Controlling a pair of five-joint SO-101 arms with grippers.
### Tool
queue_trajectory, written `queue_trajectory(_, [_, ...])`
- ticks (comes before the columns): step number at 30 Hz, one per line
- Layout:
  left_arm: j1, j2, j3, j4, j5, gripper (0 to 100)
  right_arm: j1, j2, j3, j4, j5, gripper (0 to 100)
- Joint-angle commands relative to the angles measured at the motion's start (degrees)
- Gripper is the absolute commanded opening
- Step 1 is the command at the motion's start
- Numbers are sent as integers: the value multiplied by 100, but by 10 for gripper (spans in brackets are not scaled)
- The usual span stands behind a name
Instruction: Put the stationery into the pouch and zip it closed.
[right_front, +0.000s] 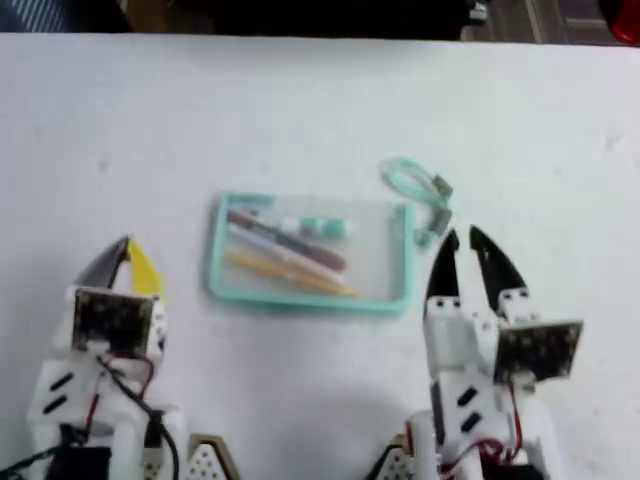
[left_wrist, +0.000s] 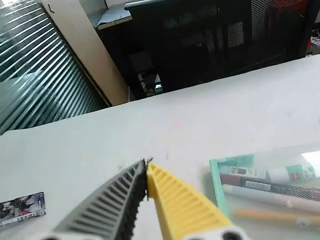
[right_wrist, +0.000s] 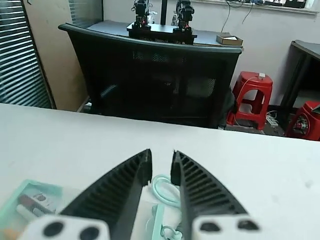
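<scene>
while both arms sit at the table's (right_front: 320, 100) near edge, the pouch (right_front: 385, 250) lies flat about mid-table between them, its long side running across. through its clear wall the stationery (right_front: 290, 250) shows inside: several pens lying lengthwise, side by side. a teal strap (right_front: 405, 180) curls on the table off the pouch's far right corner.

the left gripper (right_front: 127, 243), one finger grey and one yellow, is closed, tips touching with nothing between them. it stands off the pouch's left end, near but apart, pointing toward the far edge. in the left wrist view its tips (left_wrist: 146, 162) meet above bare table, with the pouch (left_wrist: 214, 172) off to one side.

the right gripper (right_front: 463, 236), both fingers black, is parted a little and holds nothing. its tips are just beside the pouch's right end, close to the strap. in the right wrist view the strap (right_wrist: 162, 187) shows through the gap of this gripper (right_wrist: 160, 154), and the pouch's teal corner (right_wrist: 15, 197) lies beside one finger.

whether the zip is shut i cannot tell.
</scene>
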Motion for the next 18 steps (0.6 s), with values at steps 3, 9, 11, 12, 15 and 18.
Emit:
queue_trajectory(3, [198,22,888,-835,62,23,-66,-48,905,-945,70,67])
queue_trajectory(9, [356,22,2101,-1758,246,23,-66,-48,2224,-1921,70,67])
queue_trajectory(11, [338,22,2347,-2040,466,23,-66,-48,2646,-2220,70,67])
queue_trajectory(12, [330,22,2418,-2145,519,23,-66,-48,2866,-2360,70,67])
queue_trajectory(15, [330,22,2549,-2295,519,23,-66,-48,3490,-2809,70,67])
queue_trajectory(18, [330,22,2681,-2295,510,24,-48,-13,3675,-2800,26,67])
